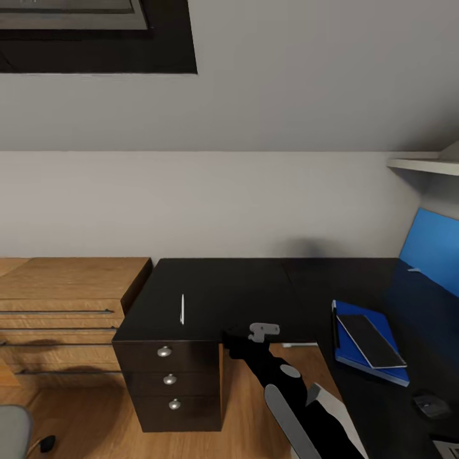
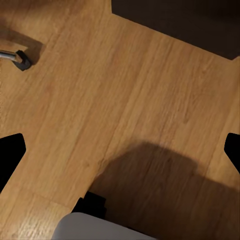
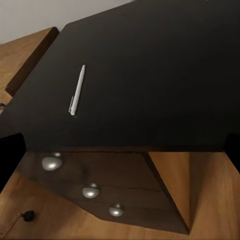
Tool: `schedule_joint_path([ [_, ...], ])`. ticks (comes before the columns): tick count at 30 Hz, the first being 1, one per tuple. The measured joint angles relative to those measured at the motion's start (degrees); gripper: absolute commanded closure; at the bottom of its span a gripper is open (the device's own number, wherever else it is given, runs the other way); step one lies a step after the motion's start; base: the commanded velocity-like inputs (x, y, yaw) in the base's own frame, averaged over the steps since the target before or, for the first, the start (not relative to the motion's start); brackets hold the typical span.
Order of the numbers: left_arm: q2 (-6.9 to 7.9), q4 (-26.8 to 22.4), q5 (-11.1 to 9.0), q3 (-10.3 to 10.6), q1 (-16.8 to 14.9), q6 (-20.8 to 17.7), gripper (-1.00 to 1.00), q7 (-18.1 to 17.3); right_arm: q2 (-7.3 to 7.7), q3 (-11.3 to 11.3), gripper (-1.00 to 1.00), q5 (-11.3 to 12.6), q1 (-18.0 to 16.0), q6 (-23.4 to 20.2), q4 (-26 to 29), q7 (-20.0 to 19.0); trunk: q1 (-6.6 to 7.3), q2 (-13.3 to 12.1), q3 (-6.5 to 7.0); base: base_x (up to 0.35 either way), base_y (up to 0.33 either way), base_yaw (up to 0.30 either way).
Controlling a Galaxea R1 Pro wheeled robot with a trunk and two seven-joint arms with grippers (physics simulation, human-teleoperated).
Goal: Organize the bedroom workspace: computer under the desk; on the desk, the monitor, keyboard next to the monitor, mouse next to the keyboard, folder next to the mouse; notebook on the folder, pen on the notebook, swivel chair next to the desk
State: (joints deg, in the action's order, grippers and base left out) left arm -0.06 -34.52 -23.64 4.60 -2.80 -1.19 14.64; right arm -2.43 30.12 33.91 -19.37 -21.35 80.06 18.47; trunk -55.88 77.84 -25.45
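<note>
We see the pen [image 1: 182,309] on the desk [image 1: 242,287] at left; the notebook [image 1: 370,340] atop the folder [image 1: 376,363] at right.

No readable text, label, brand, number or sign anywhere. Blank on the desk [image 1: 255,287] top and its three drawer fronts; blank on the pen [image 1: 182,309], the folder [image 1: 382,331] and the notebook [image 1: 370,341] lying on it. Nothing legible on the blue panel [image 1: 430,245] at the desk's far right end, nor on the wooden cabinet [image 1: 64,287] beside the desk's drawer end.
</note>
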Motion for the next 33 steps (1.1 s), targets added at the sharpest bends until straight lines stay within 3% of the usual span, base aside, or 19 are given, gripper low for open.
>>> schedule_joint_path([
  [5, 0.00, 0.00, -0.05, -0.01, 0.00, 0.00, -1.00, 0.00, -0.68, -0.39, -1.00, -0.28, 0.00, 0.29, -0.36, -0.03, 1.10, -2.01, 0.90, 0.000, 0.000, 0.000],
  [8, -0.02, 0.00, -0.04, -0.01, 0.00, 0.00, -1.00, 0.00, -1.26, -0.56, -1.00, -0.67, -1.02, 1.47, -8.79, 0.65, 1.76, -3.21, 1.44, 0.000, 0.000, 0.000],
  [12, -0.03, -0.01, -0.04, -0.01, 0.00, 0.00, -1.00, 0.00, -2.66, -0.59, -1.00, -0.84, -10.28, 0.57, -17.42, 4.84, 2.64, -4.82, 2.17, 0.000, 0.000, 0.000],
  [13, -0.05, -0.03, -0.03, -0.01, 0.00, 0.02, -1.00, 0.00, -3.04, -0.58, -1.00, -0.77, -13.83, -0.45, -20.00, 7.00, 2.86, -5.22, 2.35, 0.000, 0.000, 0.000],
  [17, -0.07, -0.14, 0.00, 0.04, 0.00, 0.40, -1.00, 0.04, -5.25, -0.91, -1.00, -0.49, -22.57, -4.45, -28.91, 12.26, 3.74, -6.82, 3.06, 0.000, 0.000, 0.000],
  [20, -0.08, -0.18, 0.04, 0.10, 0.00, 0.90, -1.00, 0.10, -5.83, -1.20, -1.00, -0.35, -25.18, -5.43, -33.07, 13.62, 4.39, -8.03, 3.60, 0.000, 0.000, 0.000],
  [24, -0.29, -0.71, 0.15, -0.05, 0.01, 1.95, -1.00, 0.18, -5.93, -1.44, -1.00, -0.02, -26.51, -5.58, -35.37, 14.22, 5.28, -9.63, 4.31, 0.000, 0.000, 0.000],
  [31, -0.14, -1.17, 0.10, -0.20, 0.02, 8.69, -1.00, -0.01, -6.00, -1.19, -1.00, 0.45, -26.23, -2.44, -35.67, 14.48, 6.81, -12.44, 5.57, 0.000, 0.000, 0.000],
  [33, -0.07, -1.12, 0.01, -0.31, 0.02, 8.94, -1.00, -0.02, -5.97, -1.18, -1.00, 0.48, -25.95, -2.30, -35.66, 14.47, 7.25, -13.24, 5.93, 0.000, 0.000, 0.000],
])
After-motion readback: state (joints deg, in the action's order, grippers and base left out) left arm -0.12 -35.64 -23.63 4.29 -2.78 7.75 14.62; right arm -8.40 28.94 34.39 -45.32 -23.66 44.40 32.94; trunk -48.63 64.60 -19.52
